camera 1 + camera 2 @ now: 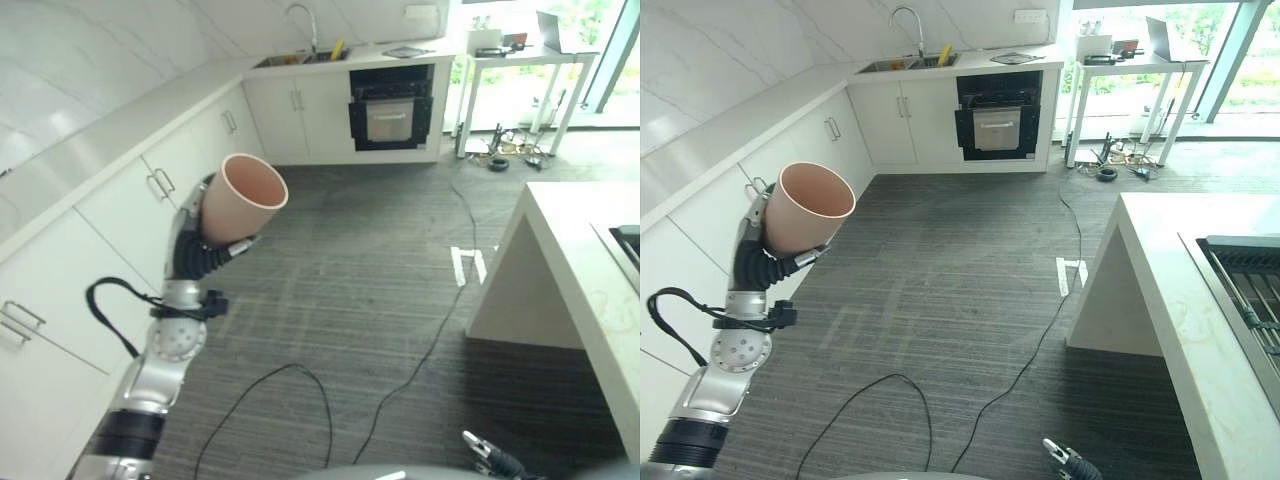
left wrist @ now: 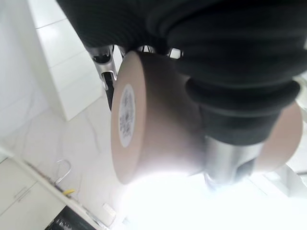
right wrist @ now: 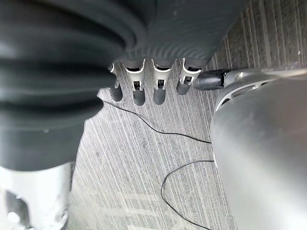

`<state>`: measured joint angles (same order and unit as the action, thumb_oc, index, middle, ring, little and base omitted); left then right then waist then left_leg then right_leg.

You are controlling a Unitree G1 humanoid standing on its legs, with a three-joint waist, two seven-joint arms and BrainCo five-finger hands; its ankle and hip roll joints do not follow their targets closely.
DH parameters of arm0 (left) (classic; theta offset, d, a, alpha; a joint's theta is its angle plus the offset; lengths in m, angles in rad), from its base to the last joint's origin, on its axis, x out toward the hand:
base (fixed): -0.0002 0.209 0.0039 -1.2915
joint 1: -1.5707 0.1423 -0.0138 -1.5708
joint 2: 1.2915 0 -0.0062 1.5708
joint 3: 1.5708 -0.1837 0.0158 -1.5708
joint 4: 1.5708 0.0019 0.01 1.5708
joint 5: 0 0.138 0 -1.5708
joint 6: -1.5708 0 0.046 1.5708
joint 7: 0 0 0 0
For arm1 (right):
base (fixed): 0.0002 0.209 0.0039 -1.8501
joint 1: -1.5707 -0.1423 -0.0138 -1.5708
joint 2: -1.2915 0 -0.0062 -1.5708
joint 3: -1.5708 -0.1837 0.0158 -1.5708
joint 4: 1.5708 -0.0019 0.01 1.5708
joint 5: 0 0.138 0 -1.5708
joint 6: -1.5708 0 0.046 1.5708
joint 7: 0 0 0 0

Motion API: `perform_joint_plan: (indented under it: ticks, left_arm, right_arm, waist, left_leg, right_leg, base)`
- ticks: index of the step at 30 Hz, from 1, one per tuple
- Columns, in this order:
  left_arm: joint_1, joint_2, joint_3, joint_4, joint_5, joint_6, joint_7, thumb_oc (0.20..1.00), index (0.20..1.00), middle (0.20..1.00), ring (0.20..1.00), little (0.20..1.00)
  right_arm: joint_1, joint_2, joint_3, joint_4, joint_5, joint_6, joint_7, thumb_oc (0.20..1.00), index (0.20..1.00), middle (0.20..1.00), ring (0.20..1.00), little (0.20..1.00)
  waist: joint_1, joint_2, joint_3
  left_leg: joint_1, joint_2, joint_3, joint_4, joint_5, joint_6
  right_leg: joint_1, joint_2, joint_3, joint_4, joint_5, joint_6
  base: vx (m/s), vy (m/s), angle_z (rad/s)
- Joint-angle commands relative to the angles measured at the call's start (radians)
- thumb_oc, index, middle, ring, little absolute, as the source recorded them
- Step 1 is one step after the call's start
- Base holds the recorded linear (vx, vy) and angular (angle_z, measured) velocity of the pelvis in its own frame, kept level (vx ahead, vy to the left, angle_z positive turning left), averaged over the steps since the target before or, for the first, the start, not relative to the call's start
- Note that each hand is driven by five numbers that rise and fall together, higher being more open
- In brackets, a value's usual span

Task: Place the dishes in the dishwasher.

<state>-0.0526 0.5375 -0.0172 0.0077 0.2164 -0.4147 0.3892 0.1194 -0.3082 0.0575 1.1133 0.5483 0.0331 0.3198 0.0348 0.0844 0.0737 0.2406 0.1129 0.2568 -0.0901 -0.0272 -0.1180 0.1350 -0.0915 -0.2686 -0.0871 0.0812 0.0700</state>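
My left hand (image 1: 195,250) is raised by the left-hand cabinets, shut on a pink-beige cup (image 1: 245,200). The cup is tilted, its open mouth facing up and towards the room. In the left wrist view the cup's base (image 2: 125,115) with a round label shows, and the thumb (image 2: 228,165) presses on its side. My right hand (image 3: 139,88) hangs low over the grey striped floor, fingers relaxed and holding nothing; its tip shows at the bottom edge (image 1: 487,452). A dark wire rack (image 1: 1250,285) sits sunk into the white island at the right.
White cabinets (image 1: 130,210) run along the left under a long counter. A sink with a tap (image 1: 305,30) and a black oven (image 1: 390,110) stand at the back. The white island (image 1: 1160,300) blocks the right side; white tape marks (image 1: 468,265) lie on the open floor.
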Motion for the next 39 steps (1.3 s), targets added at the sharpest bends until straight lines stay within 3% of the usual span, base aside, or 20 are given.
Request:
perform_joint_plan:
  ticks: [1,5,7,8,10,12,13,15,17,22,24,27,29,31,32,33,34,36,37,39]
  left_arm:
    - [-0.132,0.039,0.024,-0.067,-0.007,-0.021,0.031,0.200,0.200,0.200,0.200,0.200]
    - [-0.134,0.061,0.031,-0.077,-0.042,0.007,0.013,0.200,0.200,0.200,0.200,0.200]
    - [-0.129,0.062,0.043,-0.088,-0.051,0.026,0.011,0.200,0.200,0.200,0.200,0.200]
    - [-0.111,0.054,0.050,-0.109,-0.044,0.035,0.004,0.200,0.200,0.200,0.200,0.200]
    - [-0.100,0.049,0.055,-0.115,-0.042,0.032,-0.006,0.200,0.200,0.200,0.200,0.200]
    - [-0.069,0.048,0.076,-0.133,-0.043,0.017,-0.007,0.200,0.200,0.200,0.200,0.200]
    - [-0.044,0.040,0.085,-0.141,-0.041,0.002,-0.001,0.200,0.200,0.200,0.200,0.200]
    - [-0.024,0.025,0.081,-0.139,-0.029,-0.018,0.017,0.200,0.200,0.200,0.200,0.200]
    - [-0.018,0.013,0.083,-0.117,-0.014,-0.040,0.025,0.200,0.200,0.200,0.200,0.200]
    - [-0.043,0.036,0.072,-0.104,-0.003,-0.038,-0.038,0.200,0.200,0.200,0.200,0.200]
    - [-0.069,0.062,0.069,-0.103,-0.035,-0.030,-0.077,0.200,0.200,0.200,0.200,0.200]
    - [-0.097,0.102,0.057,-0.099,-0.066,-0.038,-0.105,0.200,0.200,0.200,0.200,0.200]
    - [-0.097,0.119,0.055,-0.103,-0.079,-0.033,-0.095,0.200,0.200,0.200,0.200,0.200]
    - [-0.104,0.142,0.057,-0.094,-0.099,-0.034,-0.083,0.200,0.200,0.200,0.200,0.200]
    - [-0.117,0.147,0.051,-0.087,-0.092,-0.039,-0.078,0.200,0.200,0.200,0.200,0.200]
    - [-0.124,0.131,0.042,-0.091,-0.064,-0.030,-0.075,0.200,0.200,0.200,0.200,0.200]
    - [-0.129,0.129,0.037,-0.092,-0.058,-0.026,-0.074,0.200,0.200,0.200,0.200,0.200]
    - [-0.142,0.125,0.011,-0.095,-0.033,-0.021,-0.064,0.200,0.200,0.200,0.200,0.200]
    - [-0.123,0.126,0.011,-0.095,-0.025,-0.044,-0.076,0.200,0.200,0.200,0.200,0.200]
    - [-0.116,0.125,0.016,-0.092,-0.020,-0.052,-0.082,0.200,0.200,0.200,0.200,0.200]
  right_arm:
    - [-0.067,0.047,-0.004,0.069,-0.057,-0.051,-0.014,1.000,1.000,1.000,1.000,1.000]
    - [-0.071,0.049,0.009,0.085,-0.120,0.045,0.058,1.000,1.000,1.000,1.000,1.000]
    - [-0.079,0.026,0.030,0.087,-0.129,0.076,0.081,1.000,1.000,1.000,1.000,1.000]
    - [-0.089,0.012,0.037,0.084,-0.116,0.082,0.060,1.000,1.000,1.000,1.000,1.000]
    - [-0.089,0.009,0.034,0.093,-0.099,0.071,0.049,1.000,1.000,1.000,1.000,1.000]
    - [-0.091,0.011,0.022,0.100,-0.102,0.048,0.049,1.000,1.000,1.000,1.000,1.000]
    - [-0.088,0.012,0.022,0.089,-0.096,0.043,0.037,1.000,1.000,1.000,1.000,1.000]
    - [-0.074,0.009,0.016,0.075,-0.079,0.044,0.023,1.000,1.000,1.000,1.000,1.000]
    - [-0.065,0.014,0.006,0.070,-0.078,0.046,0.011,1.000,1.000,1.000,1.000,1.000]
    - [-0.060,0.034,-0.025,0.084,-0.036,0.077,-0.034,1.000,1.000,1.000,1.000,1.000]
    - [-0.062,0.038,-0.047,0.087,-0.012,0.069,-0.059,1.000,1.000,1.000,1.000,1.000]
    - [-0.055,0.052,-0.087,0.067,0.020,0.048,-0.080,1.000,1.000,1.000,1.000,1.000]
    - [-0.053,0.057,-0.096,0.053,0.006,0.036,-0.079,1.000,1.000,1.000,1.000,1.000]
    - [-0.055,0.058,-0.092,0.053,0.013,0.009,-0.071,1.000,1.000,1.000,1.000,1.000]
    - [-0.052,0.054,-0.082,0.035,0.034,0.001,-0.074,1.000,1.000,1.000,1.000,1.000]
    - [-0.044,0.050,-0.074,0.019,0.060,-0.004,-0.074,1.000,1.000,1.000,1.000,1.000]
    - [-0.043,0.051,-0.072,0.020,0.065,-0.006,-0.072,1.000,1.000,1.000,1.000,1.000]
    - [-0.049,0.059,-0.081,0.038,0.071,-0.021,-0.063,1.000,1.000,1.000,1.000,1.000]
    - [-0.046,0.071,-0.118,0.056,0.062,-0.024,-0.053,1.000,1.000,1.000,1.000,1.000]
    - [-0.040,0.072,-0.122,0.057,0.059,-0.022,-0.049,1.000,1.000,1.000,1.000,1.000]
  waist:
    - [-0.002,-0.077,0.047]
    - [-0.004,-0.078,0.037]
    - [0.016,-0.107,0.057]
    - [0.034,-0.117,0.084]
    - [0.041,-0.107,0.096]
    - [0.045,-0.073,0.099]
    - [0.050,-0.065,0.098]
    - [0.041,-0.062,0.101]
    - [0.034,-0.060,0.101]
    - [0.064,-0.080,0.069]
    - [0.064,-0.090,0.055]
    - [0.061,-0.108,0.046]
    - [0.055,-0.099,0.048]
    - [0.031,-0.090,0.066]
    - [0.014,-0.086,0.083]
    - [-0.001,-0.076,0.096]
    - [-0.006,-0.076,0.096]
    - [-0.027,-0.080,0.112]
    - [-0.022,-0.068,0.126]
    - [-0.019,-0.070,0.128]
  left_leg:
    - [-0.074,0.001,0.076,0.087,-0.046,0.044]
    - [-0.071,0.022,0.078,0.087,-0.039,0.029]
    - [-0.162,0.024,0.049,0.318,-0.115,0.034]
    - [-0.281,0.051,0.034,0.530,-0.084,0.032]
    - [-0.333,0.083,0.023,0.566,-0.022,0.013]
    - [-0.329,0.113,0.055,0.361,0.092,-0.018]
    - [-0.307,0.117,0.054,0.192,0.201,-0.027]
    - [-0.303,0.146,0.049,0.106,0.258,-0.049]
    - [-0.278,0.141,0.082,0.104,0.202,-0.037]
    - [-0.254,0.031,0.045,0.150,0.052,0.049]
    - [-0.232,-0.034,0.036,0.129,0.027,0.093]
    - [-0.229,-0.112,0.067,0.120,-0.006,0.161]
    - [-0.191,-0.148,0.077,0.093,-0.031,0.198]
    - [-0.177,-0.152,0.103,0.101,-0.057,0.196]
    - [-0.160,-0.153,0.088,0.114,-0.067,0.173]
    - [-0.117,-0.143,0.076,0.099,-0.075,0.155]
    - [-0.100,-0.145,0.066,0.094,-0.094,0.152]
    - [-0.064,-0.152,0.077,0.094,-0.149,0.178]
    - [-0.017,-0.139,0.087,0.121,-0.214,0.192]
    - [-0.015,-0.141,0.102,0.164,-0.239,0.195]
  right_leg:
    - [0.048,-0.056,-0.005,0.050,-0.133,0.057]
    - [0.049,-0.039,-0.006,0.047,-0.145,0.053]
    - [0.038,-0.029,0.010,0.080,-0.167,0.030]
    - [0.043,-0.019,0.005,0.096,-0.175,0.003]
    - [0.058,0.001,0.009,0.097,-0.188,-0.005]
    - [0.085,0.027,-0.022,0.082,-0.195,-0.002]
    - [0.096,0.027,-0.035,0.062,-0.178,-0.002]
    - [0.099,0.008,-0.037,0.090,-0.192,0.006]
    - [0.085,-0.020,-0.067,0.187,-0.243,0.016]
    - [0.103,-0.021,-0.050,0.362,-0.367,0.021]
    - [0.071,-0.021,-0.020,0.481,-0.325,0.067]
    - [0.022,-0.010,0.003,0.621,-0.156,0.148]
    - [-0.087,-0.046,0.006,0.782,-0.055,0.182]
    - [-0.150,-0.028,-0.007,0.720,-0.096,0.175]
    - [-0.163,-0.027,-0.035,0.556,-0.116,0.147]
    - [-0.174,-0.070,-0.066,0.384,-0.084,0.131]
    - [-0.188,-0.090,-0.053,0.349,-0.070,0.142]
    - [-0.276,-0.188,-0.011,0.250,0.097,0.174]
    - [-0.311,-0.250,-0.026,0.222,0.119,0.192]
    - [-0.297,-0.254,-0.052,0.234,0.104,0.190]
  base:
    - [0.07,-0.082,0.27]
    - [0.08,-0.155,0.12]
    - [0.11,-0.291,0.10]
    - [0.07,-0.213,-0.12]
    - [0.19,-0.044,-0.43]
    - [0.43,0.247,0.00]
    - [0.62,0.528,-0.07]
    - [0.48,0.466,-0.16]
    - [0.41,0.483,-0.10]
    - [0.42,0.412,-0.25]
    - [0.31,0.423,-0.09]
    - [0.18,0.359,0.34]
    - [0.17,0.321,0.35]
    - [0.25,0.194,-0.12]
    - [0.41,0.014,-0.18]
    - [0.44,-0.040,-0.02]
    - [0.36,-0.090,0.10]
    - [0.51,-0.131,0.22]
    - [0.78,-0.182,0.29]
    - [0.51,-0.138,-0.02]
